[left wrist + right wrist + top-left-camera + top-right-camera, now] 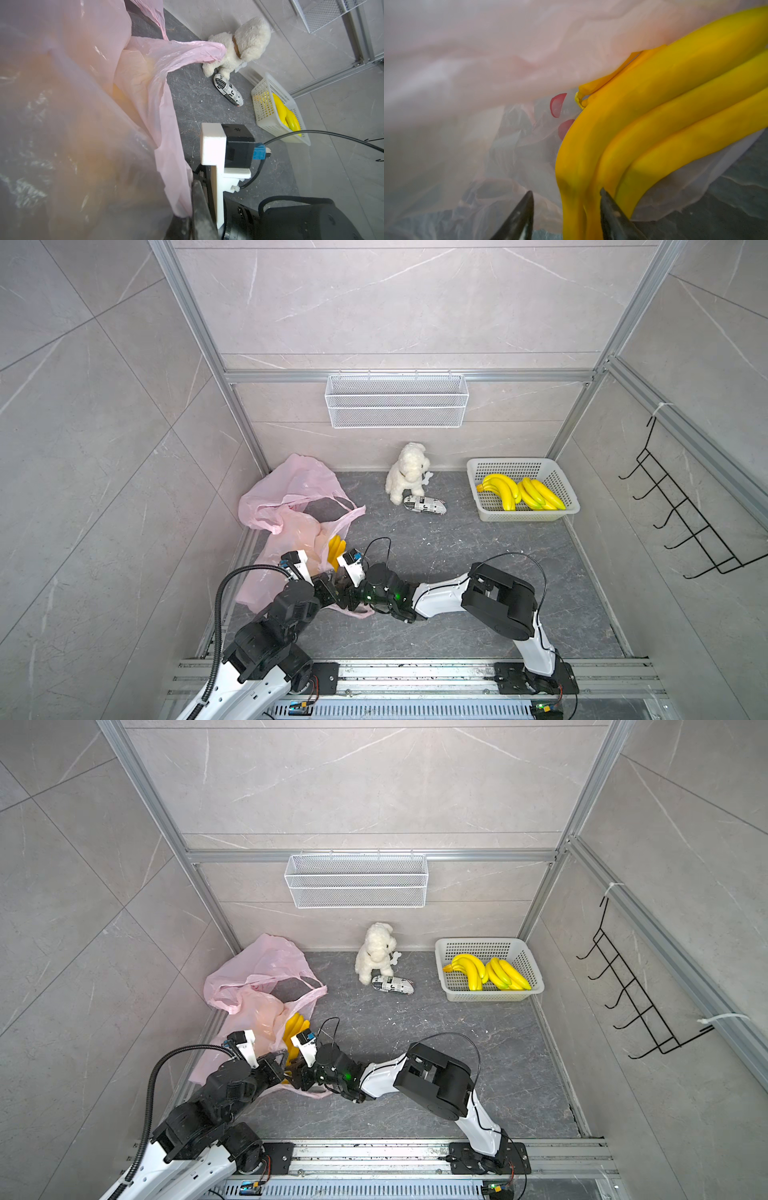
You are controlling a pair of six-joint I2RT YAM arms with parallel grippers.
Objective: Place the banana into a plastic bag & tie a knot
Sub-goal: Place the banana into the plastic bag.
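Item: banana bunch (654,124), lying partly inside the mouth of the pink plastic bag (291,485); right gripper (565,192) parted astride its end, left gripper (188,220) pinched on the bag's film; hazard: bunch may slide out if retreating fingers drag it.

Pink plastic bag (291,485), yellow banana (336,551), white plush dog (407,472), newsprint-patterned pouch (424,505)

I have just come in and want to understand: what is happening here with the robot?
The left gripper is shut on the edge of the pink plastic bag. The right gripper, jaws apart, has the banana bunch between them, lying partly inside the bag. No knot is tied yet.
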